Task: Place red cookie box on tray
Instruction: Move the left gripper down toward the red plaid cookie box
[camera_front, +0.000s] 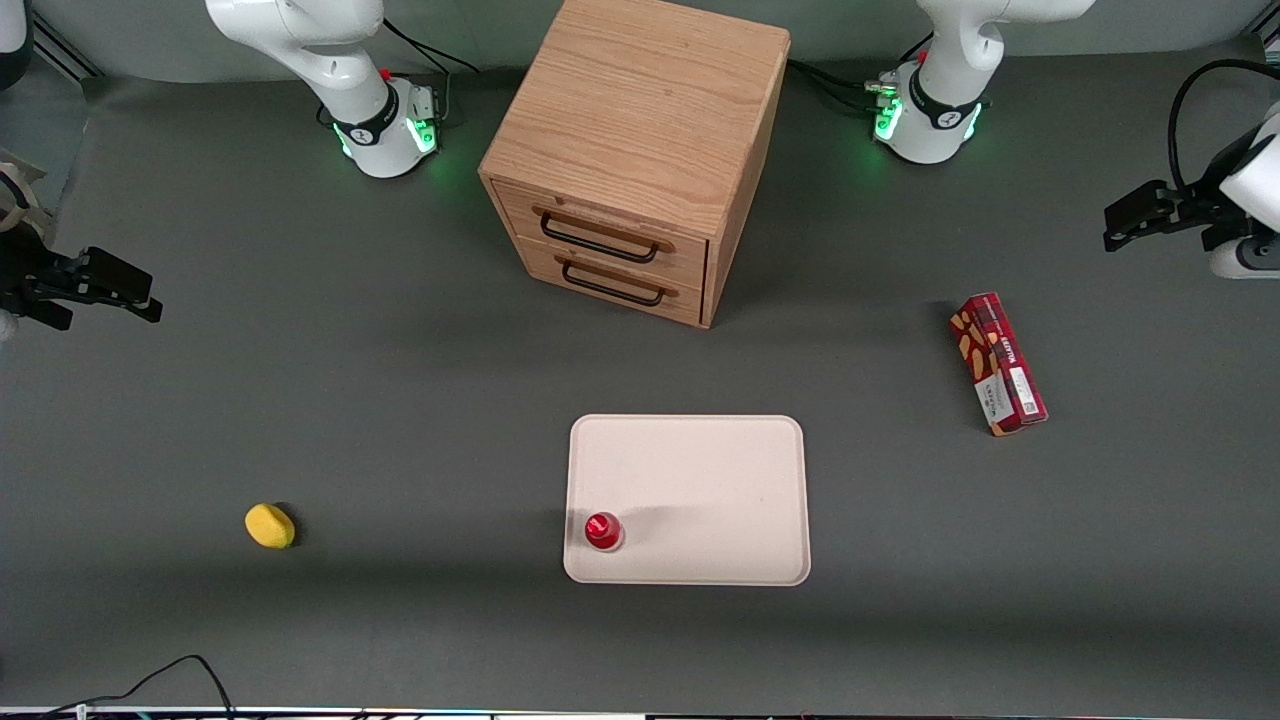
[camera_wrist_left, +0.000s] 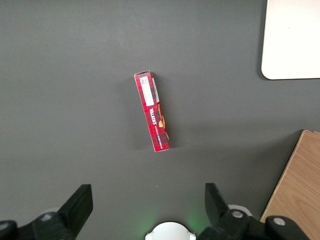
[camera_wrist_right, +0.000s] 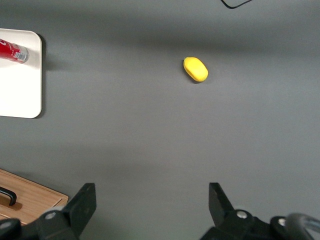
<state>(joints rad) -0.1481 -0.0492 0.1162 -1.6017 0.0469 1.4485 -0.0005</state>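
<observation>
The red cookie box (camera_front: 998, 363) lies flat on the dark table toward the working arm's end, long and narrow, with cookie pictures and a white label on it. It also shows in the left wrist view (camera_wrist_left: 152, 111). The cream-beige tray (camera_front: 700, 480) lies on the table nearer the front camera than the wooden cabinet; a corner of it shows in the left wrist view (camera_wrist_left: 292, 45). My left gripper (camera_front: 1125, 222) hangs high above the table at the working arm's end, farther from the front camera than the box, open and empty, and shows in the left wrist view (camera_wrist_left: 148, 197).
A small round red-capped item (camera_front: 603, 530) stands on a tray corner nearest the front camera. A wooden two-drawer cabinet (camera_front: 640, 150) stands at the table's middle, farther from the camera. A yellow lemon-like object (camera_front: 269, 525) lies toward the parked arm's end.
</observation>
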